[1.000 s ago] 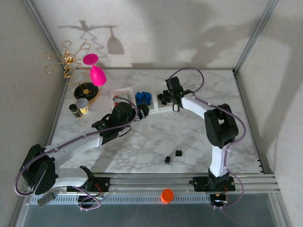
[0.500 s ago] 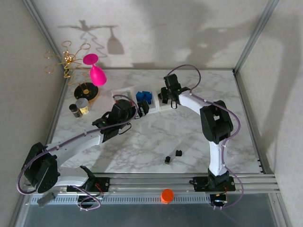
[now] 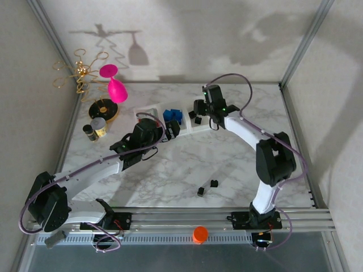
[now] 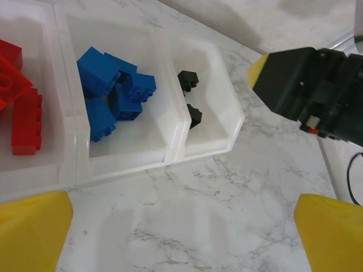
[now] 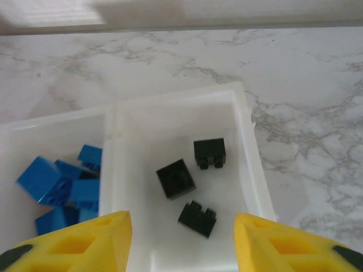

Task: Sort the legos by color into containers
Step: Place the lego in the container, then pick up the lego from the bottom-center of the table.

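Step in hand: judged to be the drop at the black compartment, with the fetch of the loose pieces to come next.
Right side: the right gripper (image 5: 180,241) hangs over the right-hand compartment, upper centre of the overhead view. Its yellow fingers (image 5: 85,243) stand parted with nothing between them.
Left side: the left gripper (image 4: 181,238) sits just below the row of bins in the overhead view, jaws spread wide and empty.
Containers: three white square plastic bins joined in a row (image 4: 127,165), upper centre of the overhead view.
Sorted stock: red plastic bricks (image 4: 25,113) in the left bin, blue plastic bricks (image 4: 110,93) in the middle, and three small black plastic bricks (image 5: 176,178) lying in the right.
Outstanding: two loose black bricks (image 3: 214,183) on the white marble table (image 3: 227,158), lower centre of the overhead view. They lie near each other but apart, well clear of the bins.
Method advised: lift straight up until the fingers clear the bin wall, then swing down-frame. Come down on one loose brick from directly above, with the jaws squared across its flat sides.
Risk: the pieces are tiny and may tip or skid if pinched off-centre. The neighbouring brick could be knocked, so take the outer one first.
Left arm: best kept where it is, clear of the right arm's path.
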Robot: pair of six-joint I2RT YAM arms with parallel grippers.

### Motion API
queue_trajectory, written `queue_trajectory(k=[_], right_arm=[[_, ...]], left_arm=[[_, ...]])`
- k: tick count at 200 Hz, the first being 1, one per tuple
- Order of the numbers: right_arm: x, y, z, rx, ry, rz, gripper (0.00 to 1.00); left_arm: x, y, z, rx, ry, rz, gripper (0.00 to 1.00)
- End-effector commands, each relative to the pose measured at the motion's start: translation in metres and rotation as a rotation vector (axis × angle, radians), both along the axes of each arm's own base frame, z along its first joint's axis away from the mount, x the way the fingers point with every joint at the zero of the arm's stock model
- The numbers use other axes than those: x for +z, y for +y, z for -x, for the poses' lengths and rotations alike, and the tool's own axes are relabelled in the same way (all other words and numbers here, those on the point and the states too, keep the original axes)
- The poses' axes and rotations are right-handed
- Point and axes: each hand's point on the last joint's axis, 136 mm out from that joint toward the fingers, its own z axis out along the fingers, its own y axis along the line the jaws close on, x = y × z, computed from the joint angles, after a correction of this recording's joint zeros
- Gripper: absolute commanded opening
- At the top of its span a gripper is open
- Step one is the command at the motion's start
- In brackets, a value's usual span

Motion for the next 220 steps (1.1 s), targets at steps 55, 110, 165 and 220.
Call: queue_trajectory(k=[55, 110, 165, 220], right_arm=[[-0.042, -0.033, 0.119, -0.014, 0.21, 0.024, 0.58], [-0.092, -0.046, 0.21, -0.039, 0.382, 0.102, 0.64], [-0.12, -0.056, 0.268, -0.099, 0.485, 0.128, 0.68], [-0.145, -0.062, 0.295, -0.115, 0.563, 0.115, 0.59]], left_arm=[[-0.016, -0.011, 0.048, -0.077, 0.041, 0.004, 1.0], [-0.041, -0.014, 0.079, -0.115, 0.073, 0.0, 1.0], [-0.05, -0.008, 0.094, -0.13, 0.081, -0.015, 1.0], [-0.057, -0.009, 0.096, -0.131, 0.094, -0.028, 1.0]])
